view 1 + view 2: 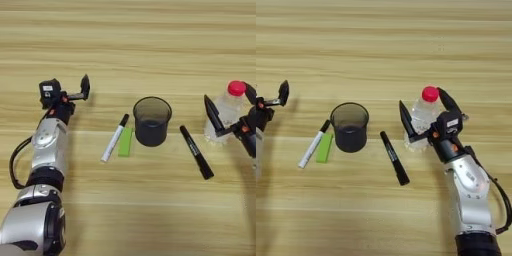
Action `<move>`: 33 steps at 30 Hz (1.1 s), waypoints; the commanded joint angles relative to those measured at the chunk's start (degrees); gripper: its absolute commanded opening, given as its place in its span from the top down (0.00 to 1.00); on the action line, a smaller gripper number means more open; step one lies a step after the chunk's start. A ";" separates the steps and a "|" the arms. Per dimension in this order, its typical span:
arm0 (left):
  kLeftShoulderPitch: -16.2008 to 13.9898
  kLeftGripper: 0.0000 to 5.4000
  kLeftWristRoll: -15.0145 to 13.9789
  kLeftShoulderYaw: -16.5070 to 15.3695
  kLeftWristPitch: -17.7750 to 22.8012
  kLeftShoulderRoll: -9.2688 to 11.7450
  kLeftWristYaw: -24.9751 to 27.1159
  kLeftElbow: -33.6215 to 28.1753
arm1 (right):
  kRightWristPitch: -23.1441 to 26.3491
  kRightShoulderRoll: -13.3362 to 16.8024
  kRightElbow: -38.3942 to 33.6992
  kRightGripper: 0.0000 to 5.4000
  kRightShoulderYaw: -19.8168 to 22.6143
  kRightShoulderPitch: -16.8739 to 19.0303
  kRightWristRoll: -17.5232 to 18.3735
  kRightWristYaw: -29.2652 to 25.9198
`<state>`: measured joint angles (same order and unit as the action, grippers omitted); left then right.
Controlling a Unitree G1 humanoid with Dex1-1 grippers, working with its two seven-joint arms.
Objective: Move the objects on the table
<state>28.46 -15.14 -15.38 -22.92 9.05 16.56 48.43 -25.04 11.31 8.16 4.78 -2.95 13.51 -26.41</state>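
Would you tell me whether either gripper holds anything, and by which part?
Nothing is clearly held: the open right gripper straddles the bottle at its upper body.

We see the table (pixel 150 45) as light yellowish wood with a smooth, faintly sheeny finish and lengthwise grain. On it, the dark cup (pixel 349 126) looks like translucent smoky plastic. Just left of the cup lie a matt green block (pixel 324 147) and a white marker (pixel 313 144) of smooth plastic. Right of the cup, the black marker (pixel 394 158) looks matt, and the bottle (pixel 421 117) is clear glossy plastic with a red cap.
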 commanded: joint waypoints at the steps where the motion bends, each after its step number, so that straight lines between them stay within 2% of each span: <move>1: 1.14 0.01 0.48 0.17 -0.35 0.05 0.04 0.44 | 2.22 -0.53 0.75 0.00 -0.22 -1.41 0.33 0.73; 25: 1.03 0.01 0.35 0.02 -0.16 0.37 0.34 0.51 | 3.70 -0.58 2.16 0.00 2.58 -3.43 0.86 3.65; 27: 1.05 0.00 0.32 -0.01 -0.17 0.41 0.38 0.55 | 3.79 -0.62 2.27 0.09 2.57 -3.47 0.95 3.63; 33: 1.11 0.00 0.26 -0.16 -0.22 0.51 0.44 0.71 | 4.49 -0.79 1.98 0.23 2.68 -3.42 2.27 3.02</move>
<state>28.46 -15.15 -15.43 -22.92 9.12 16.90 48.45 -21.71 10.46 9.98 7.09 -5.45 14.92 -23.13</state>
